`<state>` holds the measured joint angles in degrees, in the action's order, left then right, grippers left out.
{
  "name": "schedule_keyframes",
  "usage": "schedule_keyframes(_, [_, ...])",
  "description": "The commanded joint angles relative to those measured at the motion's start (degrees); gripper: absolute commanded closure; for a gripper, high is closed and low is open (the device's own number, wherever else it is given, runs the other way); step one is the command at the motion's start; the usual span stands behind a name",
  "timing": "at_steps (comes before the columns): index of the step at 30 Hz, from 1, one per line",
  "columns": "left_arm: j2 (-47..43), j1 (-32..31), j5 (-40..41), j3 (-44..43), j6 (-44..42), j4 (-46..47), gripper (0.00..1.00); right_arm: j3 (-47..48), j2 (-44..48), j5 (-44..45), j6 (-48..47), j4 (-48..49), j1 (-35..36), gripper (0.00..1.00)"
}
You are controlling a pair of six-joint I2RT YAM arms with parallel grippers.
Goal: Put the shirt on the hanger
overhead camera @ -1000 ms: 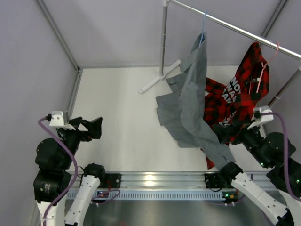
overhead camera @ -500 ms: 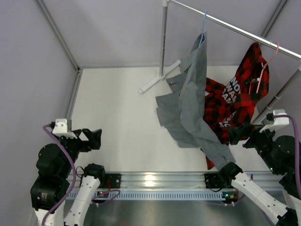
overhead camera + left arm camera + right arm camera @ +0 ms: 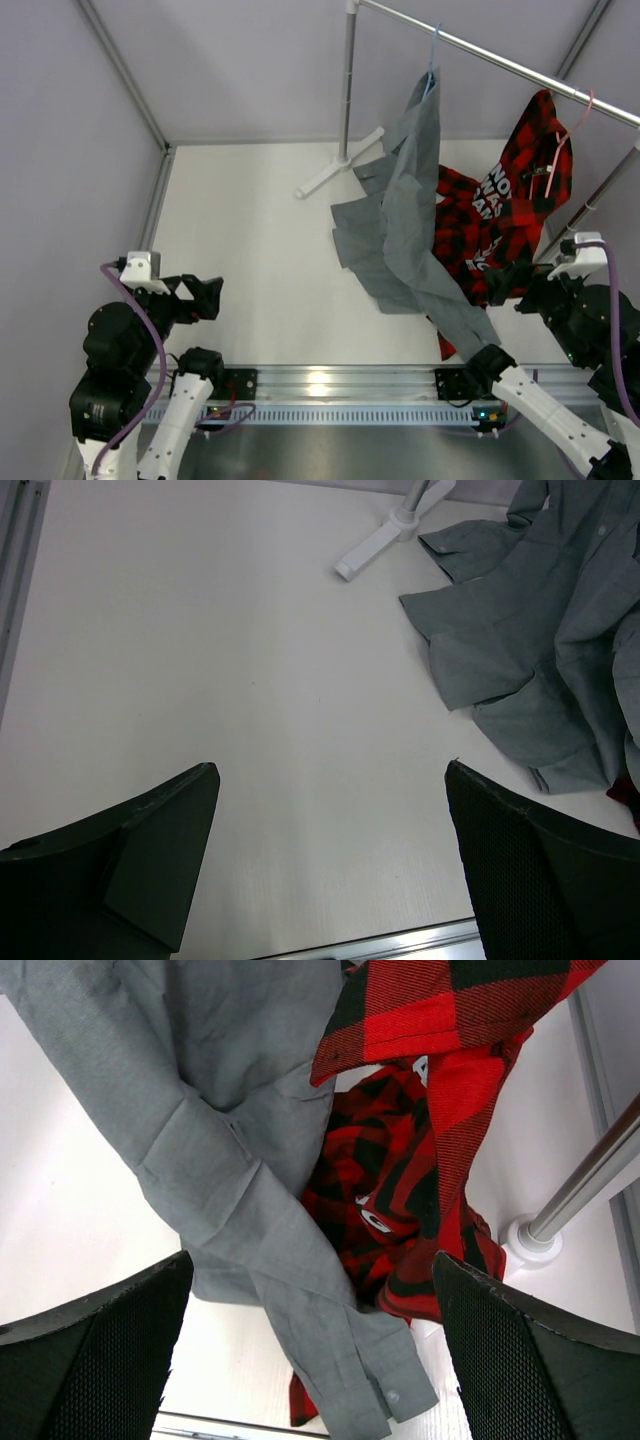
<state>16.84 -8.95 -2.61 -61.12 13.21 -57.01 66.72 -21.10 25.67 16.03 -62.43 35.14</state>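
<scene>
**TOP VIEW**
- shirt: the shirt (image 3: 405, 215) has its upper end up at the hanger (image 3: 433, 60) on the clothes rail (image 3: 500, 62). The rest spills onto the table (image 3: 250, 230), with one sleeve trailing to the near edge by the right arm's base.
- left claw: my left gripper (image 3: 205, 297) is spread wide and empty at near-left, well apart from the shirt with bare table between.
- right claw: my right gripper (image 3: 505, 282) is spread wide and empty, just beside the plaid shirt (image 3: 510, 200) and near the grey sleeve. I can't tell whether it touches cloth.
- room: there is open table left of the shirt. The rack foot (image 3: 335, 165) and upright post (image 3: 348, 80) stand at back centre. The right side is crowded by the plaid, the pink hanger (image 3: 560, 150) and the side post (image 3: 603, 190). The base track (image 3: 330, 385) runs along the near edge.

**LEFT WRIST**
- shirt: it lies crumpled on the table at upper right, ahead of the claw and off to the right — not between the left fingers (image 3: 150, 860).
- claw: jaws far apart, only table between them.
- edges: the rack foot is at the top, near a shirt cuff. The table's left edge shows at top-left.

**RIGHT WRIST**
- shirt: the grey sleeve runs diagonally from top-left down through the gap between the right fingers (image 3: 100, 1360). Its buttoned cuff is at bottom centre.
- claw: jaws wide, nothing pinched — no contact visible.
- edges: the plaid overlaps the sleeve on the right. The side post and its round foot stand at far right.
</scene>
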Motion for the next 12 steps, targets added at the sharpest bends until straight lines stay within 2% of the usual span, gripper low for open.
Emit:
schedule_keyframes(1, [-0.05, -0.19, -1.26, -0.40, -0.82, 1.82, 0.02, -0.19, -0.96, 2.01, -1.27, 0.91, -0.07, 0.00])
schedule_keyframes(12, [0.21, -0.19, 0.94, -1.02, -1.08, 1.91, 0.02, 0.34, -1.66, 2.72, -1.36, 1.18, -0.07, 0.01])
